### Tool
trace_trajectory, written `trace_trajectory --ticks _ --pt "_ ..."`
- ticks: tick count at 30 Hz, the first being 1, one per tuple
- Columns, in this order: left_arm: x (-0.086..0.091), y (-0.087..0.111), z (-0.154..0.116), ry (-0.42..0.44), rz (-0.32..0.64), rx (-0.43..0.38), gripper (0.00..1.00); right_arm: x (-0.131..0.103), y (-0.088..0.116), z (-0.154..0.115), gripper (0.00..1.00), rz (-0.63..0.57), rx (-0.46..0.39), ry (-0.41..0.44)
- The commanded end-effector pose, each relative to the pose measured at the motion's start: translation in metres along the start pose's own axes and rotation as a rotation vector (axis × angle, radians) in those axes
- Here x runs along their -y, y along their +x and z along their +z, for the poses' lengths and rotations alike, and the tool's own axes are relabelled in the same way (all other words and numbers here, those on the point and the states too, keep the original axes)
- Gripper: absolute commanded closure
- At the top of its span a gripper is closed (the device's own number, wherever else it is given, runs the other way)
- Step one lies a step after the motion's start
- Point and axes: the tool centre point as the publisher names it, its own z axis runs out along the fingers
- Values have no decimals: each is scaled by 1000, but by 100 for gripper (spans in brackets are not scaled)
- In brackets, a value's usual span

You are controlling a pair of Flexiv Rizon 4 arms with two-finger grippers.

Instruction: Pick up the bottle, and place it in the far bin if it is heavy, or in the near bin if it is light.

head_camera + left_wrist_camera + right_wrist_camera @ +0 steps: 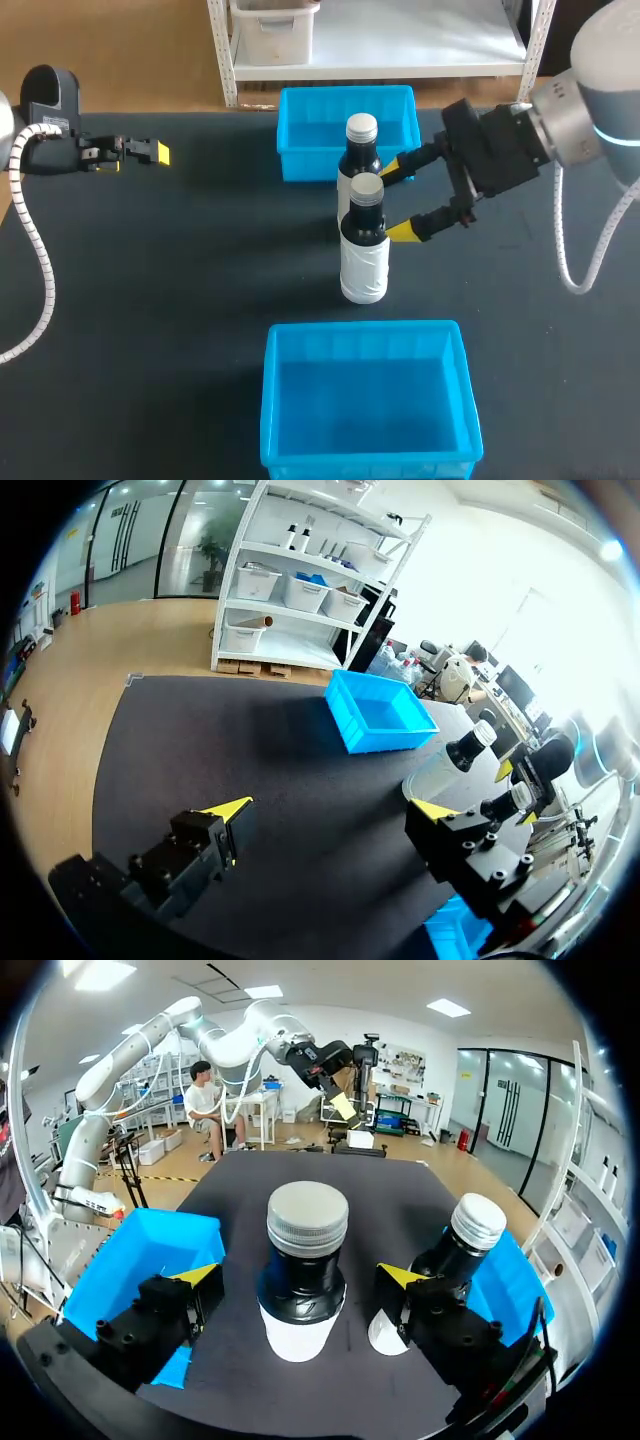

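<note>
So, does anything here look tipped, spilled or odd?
Nothing spilled or tipped. One oddity: two bottles stand upright, the near bottle between the open fingers of the right end effector, the far bottle close beside it.

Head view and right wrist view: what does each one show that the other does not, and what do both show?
Only the head view: the near bin whole, with all four walls and its floor. Only the right wrist view: a gap on each side between the near bottle and the open fingers of the right gripper. Both: this bottle, the far bottle, part of the far bin, and the left gripper.
</note>
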Motion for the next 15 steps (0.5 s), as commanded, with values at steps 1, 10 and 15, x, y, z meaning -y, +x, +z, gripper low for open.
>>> trace_trajectory --ticks 1,10,15 --pt "0 0 0 0 0 0 0 2 0 9 0 2 2 3" --pt "0 0 0 0 0 0 0 5 -4 20 0 4 2 -5" --pt "0 0 0 0 0 0 0 5 -7 23 0 9 15 4"
